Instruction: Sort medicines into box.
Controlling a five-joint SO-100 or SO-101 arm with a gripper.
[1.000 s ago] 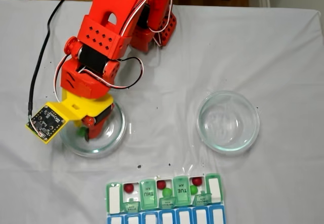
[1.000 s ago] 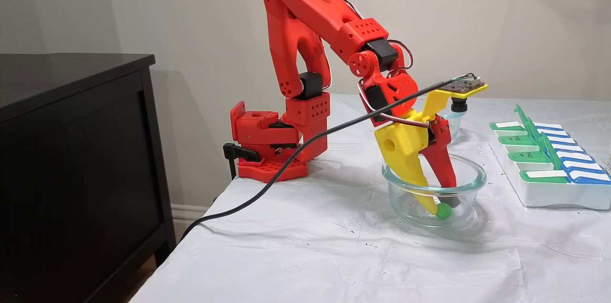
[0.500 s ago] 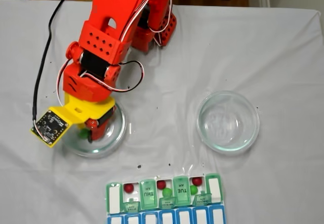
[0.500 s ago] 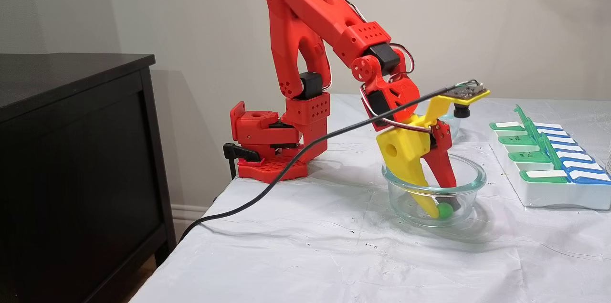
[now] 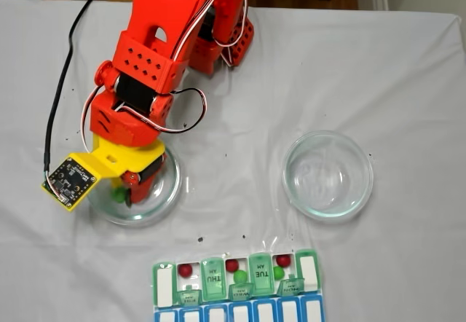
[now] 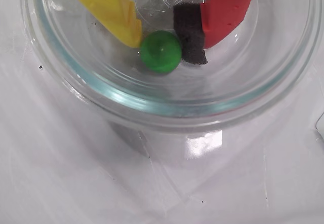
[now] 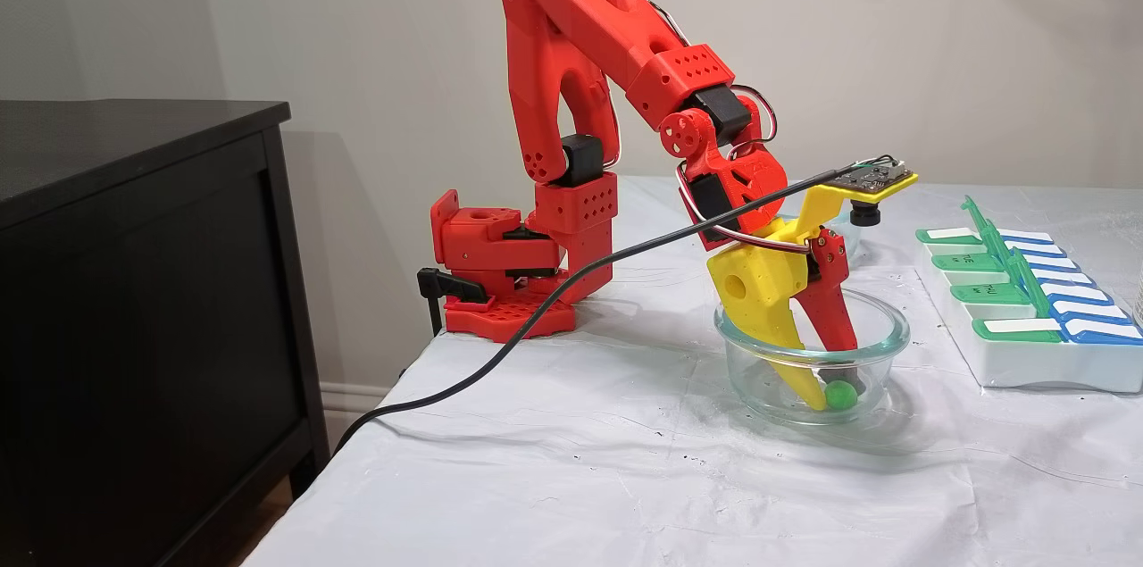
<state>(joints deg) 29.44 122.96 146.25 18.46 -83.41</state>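
In the wrist view one green medicine ball (image 6: 160, 51) lies on the floor of a round glass dish (image 6: 283, 77). It is between the yellow fingertip (image 6: 126, 26) and the black pad (image 6: 188, 31) of the red finger. My gripper (image 6: 162, 37) is part open, with this ball loose at its very tips. Both fixed views show the gripper (image 5: 122, 193) (image 7: 830, 390) reaching down into the dish, with the ball (image 7: 839, 395) between the tips. The box (image 5: 166, 287) lies near the front edge. Its open compartments hold red balls (image 5: 186, 269) and green balls (image 5: 239, 275).
A second glass dish (image 5: 328, 174) stands to the right with nothing in it. The arm's red base (image 7: 500, 281) sits at the table's back edge and a black cable (image 7: 500, 353) trails off the left side. A dark cabinet (image 7: 134, 281) stands beside the table.
The gripper has settled a little lower in the dish and shifted slightly. The fingers have drawn in on the green ball, which has crept a little to the right in the side view.
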